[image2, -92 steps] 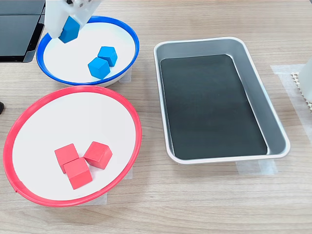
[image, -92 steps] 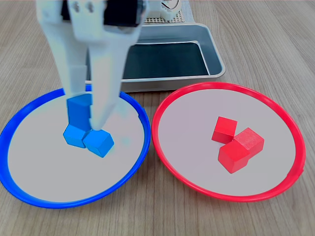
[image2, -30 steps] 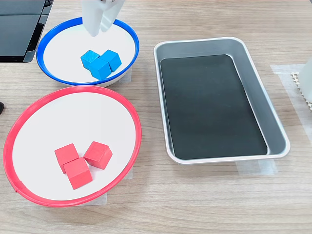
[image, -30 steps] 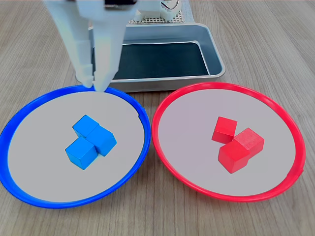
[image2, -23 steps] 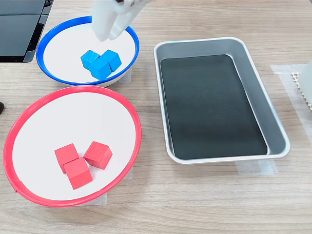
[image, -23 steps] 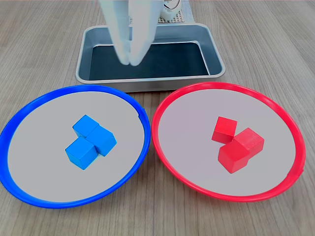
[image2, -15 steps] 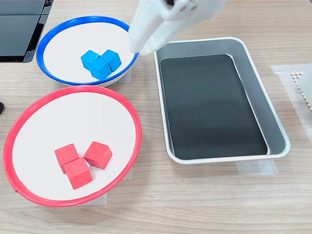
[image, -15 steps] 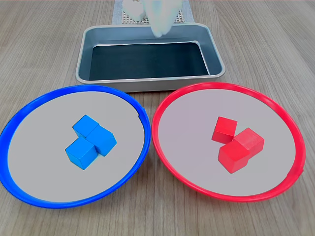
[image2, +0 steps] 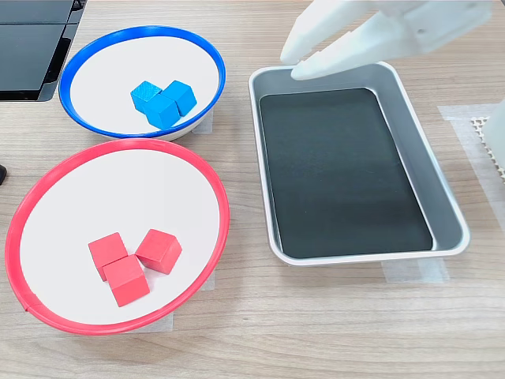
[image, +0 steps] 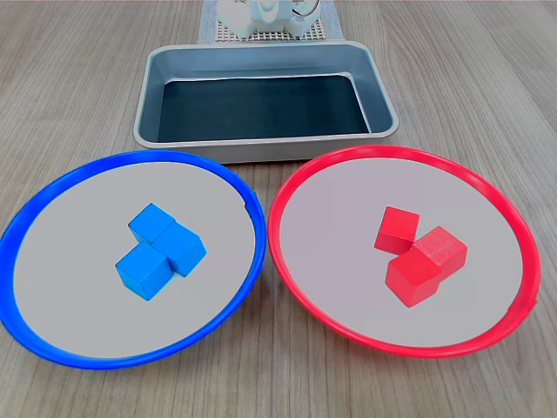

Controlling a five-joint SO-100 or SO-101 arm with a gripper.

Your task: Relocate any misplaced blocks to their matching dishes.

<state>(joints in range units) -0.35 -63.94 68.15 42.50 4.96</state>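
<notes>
Landmark for this entry: the grey metal tray (image2: 450,213), bare black floor, nothing in it.

Blocks. Three blue blocks (image: 159,252) sit clustered, touching one another, near the middle of the blue-rimmed dish (image: 52,348). Three red blocks (image: 418,255) sit likewise clustered in the red-rimmed dish (image: 348,335). In the first exterior view both dishes lie on the near side of the tray, the blue dish toward the first exterior view's left, the red one toward its right; the blue dish's far rim comes close to the tray's near wall. No block lies on the wooden tabletop (image2: 316,332), in the tray, or in a dish of the other colour.

Gripper (image2: 293,65). Seen only in the second exterior view, white, raised over the tray's corner nearest the blue dish, tips pointing toward that dish. The two fingers lie nearly together with only a thin gap at the tips, and nothing is held between them. In the first exterior view only the arm's base (image: 265,16) shows, beyond the tray's far wall.

Step in hand, as a judgement: sorting appears complete, every block matching its dish; the arm looks to be in the retreat phase, clear of both dishes.

Next move: no further grasp seems needed. It calls for parking the arm back beyond the tray, high enough to pass over the tray's walls. A check that no block hides outside both views would be sensible.
</notes>
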